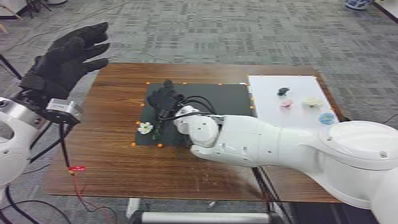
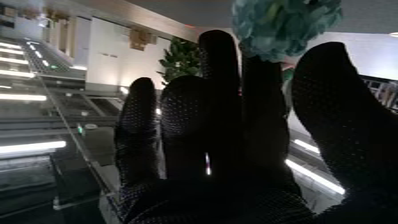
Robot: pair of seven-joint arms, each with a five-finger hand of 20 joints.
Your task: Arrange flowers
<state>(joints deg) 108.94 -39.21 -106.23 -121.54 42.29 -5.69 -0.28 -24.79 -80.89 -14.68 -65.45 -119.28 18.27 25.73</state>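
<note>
My left hand (image 1: 64, 67) is raised beyond the table's left edge, open. My right hand (image 1: 163, 100) is over the left part of the dark mat (image 1: 226, 95), and a white flower (image 1: 145, 128) lies near the mat's left edge. On the white board (image 1: 271, 117) are a pink flower (image 1: 286, 103), a cream flower (image 1: 312, 102), a blue flower (image 1: 327, 118) and a small dark object (image 1: 282, 91). In the right wrist view my right hand (image 2: 231, 135) has mostly straight fingers, and a blue-green bloom (image 2: 286, 25) is by the fingertips; its stem is hidden.
The brown table (image 1: 107, 170) extends around the mat. Small orange markers line the mat's edges. Black cables hang from both arms, and a red tag (image 1: 77, 169) lies near the table's front left. My right forearm crosses the mat's lower right part.
</note>
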